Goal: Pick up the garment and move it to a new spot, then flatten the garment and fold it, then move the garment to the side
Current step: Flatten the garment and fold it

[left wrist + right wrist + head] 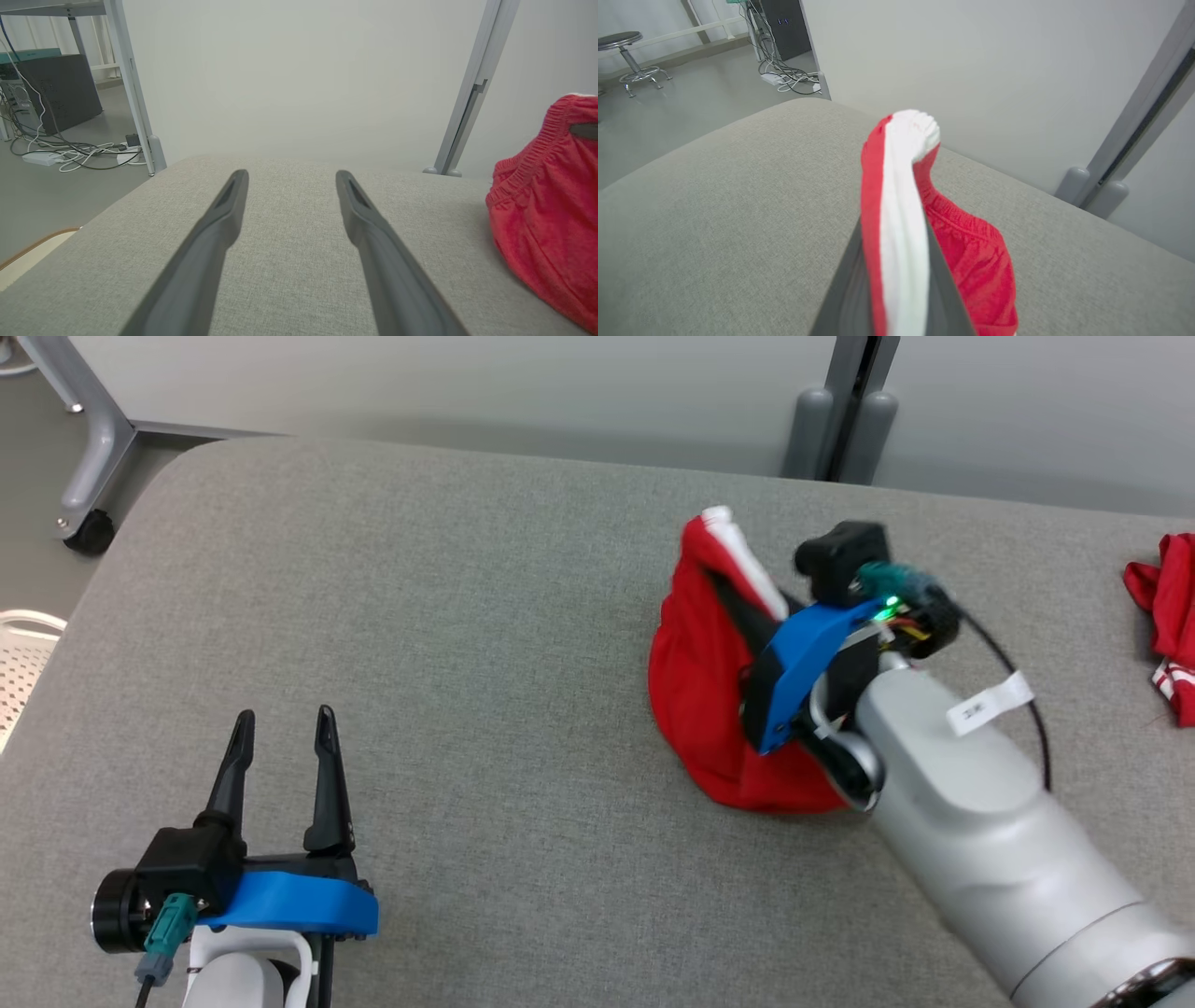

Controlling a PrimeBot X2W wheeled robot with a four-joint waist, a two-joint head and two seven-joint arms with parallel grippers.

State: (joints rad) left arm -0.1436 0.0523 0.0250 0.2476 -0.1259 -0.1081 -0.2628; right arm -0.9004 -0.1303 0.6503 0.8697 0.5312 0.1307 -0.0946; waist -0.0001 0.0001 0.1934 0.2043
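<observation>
Right hand [896,233] pinched shut on the red-and-white edge of the garment [700,691], whose cloth trails below its fingers onto the bench [467,616], that edge already lifted; left hand [285,714], wide open and empty, stands well apart.

The white tag [990,703] carries print too small to read.

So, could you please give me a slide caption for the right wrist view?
The right gripper, shut on a red-and-white garment, over the grey padded surface.
</observation>
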